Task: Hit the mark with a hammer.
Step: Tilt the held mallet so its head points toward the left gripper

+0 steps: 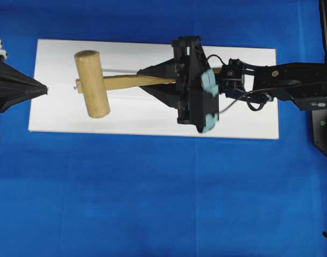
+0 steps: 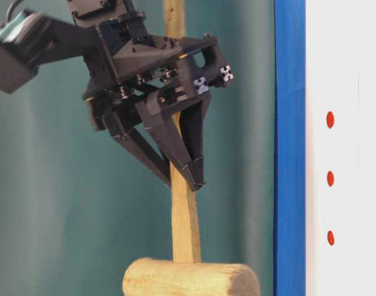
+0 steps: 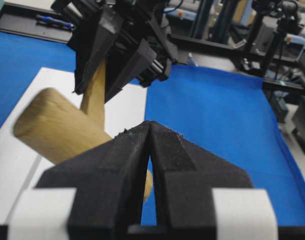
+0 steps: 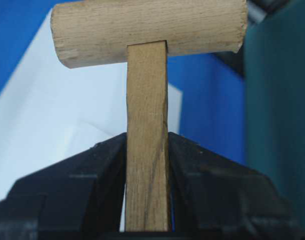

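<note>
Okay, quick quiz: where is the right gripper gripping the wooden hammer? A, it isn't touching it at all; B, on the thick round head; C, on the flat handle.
C: in the right wrist view the right gripper has its fingers pressed on both sides of the flat handle of the hammer, with the round head free beyond them.

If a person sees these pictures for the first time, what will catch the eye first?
First the wooden hammer, held over the white board by its flat handle, which the right gripper clamps between its fingers. Next, the left gripper, shut and empty, at the board's left edge on the blue cloth.
</note>
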Controlling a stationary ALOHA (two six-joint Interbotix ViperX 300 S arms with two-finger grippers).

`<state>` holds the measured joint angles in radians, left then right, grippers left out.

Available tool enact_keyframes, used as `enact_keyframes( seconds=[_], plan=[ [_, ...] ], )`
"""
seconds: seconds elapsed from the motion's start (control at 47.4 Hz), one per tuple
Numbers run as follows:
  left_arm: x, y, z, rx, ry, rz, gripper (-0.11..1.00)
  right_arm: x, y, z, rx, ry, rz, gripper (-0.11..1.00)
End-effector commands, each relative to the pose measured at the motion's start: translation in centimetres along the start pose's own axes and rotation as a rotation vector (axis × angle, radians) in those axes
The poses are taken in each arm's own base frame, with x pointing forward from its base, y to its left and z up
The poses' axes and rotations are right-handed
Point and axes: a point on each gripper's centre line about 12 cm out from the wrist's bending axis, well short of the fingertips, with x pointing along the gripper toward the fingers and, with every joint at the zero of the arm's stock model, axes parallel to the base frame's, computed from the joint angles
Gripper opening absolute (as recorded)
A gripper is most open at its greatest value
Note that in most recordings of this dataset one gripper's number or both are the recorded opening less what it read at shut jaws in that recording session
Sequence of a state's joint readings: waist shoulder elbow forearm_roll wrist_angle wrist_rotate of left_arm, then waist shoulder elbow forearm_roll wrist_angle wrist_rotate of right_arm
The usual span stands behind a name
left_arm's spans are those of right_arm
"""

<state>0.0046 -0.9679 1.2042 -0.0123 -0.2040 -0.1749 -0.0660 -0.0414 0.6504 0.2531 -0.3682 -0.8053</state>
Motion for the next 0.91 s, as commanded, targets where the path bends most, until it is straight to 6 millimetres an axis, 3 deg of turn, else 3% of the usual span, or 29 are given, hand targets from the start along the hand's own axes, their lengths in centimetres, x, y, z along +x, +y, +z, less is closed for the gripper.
enact_keyframes(
  seconds=[0.0, 0.337, 0.886],
  plan=[
    [0.2, 0.0, 0.3, -0.003, -0.005, 0.001, 0.0, -0.4, -1.6, 2.3, -0.069, -0.072, -0.062, 0.1],
    [0.2, 0.0, 0.3, -0.002, -0.006, 0.0, 0.0, -0.8, -2.3, 3.3, -0.227, -0.138, -0.16, 0.1],
    [0.2, 0.7, 0.0, -0.006, 0.002, 0.037, 0.0, -0.8, -2.2, 3.4, -0.233, -0.144, -0.16, 0.1]
  ],
)
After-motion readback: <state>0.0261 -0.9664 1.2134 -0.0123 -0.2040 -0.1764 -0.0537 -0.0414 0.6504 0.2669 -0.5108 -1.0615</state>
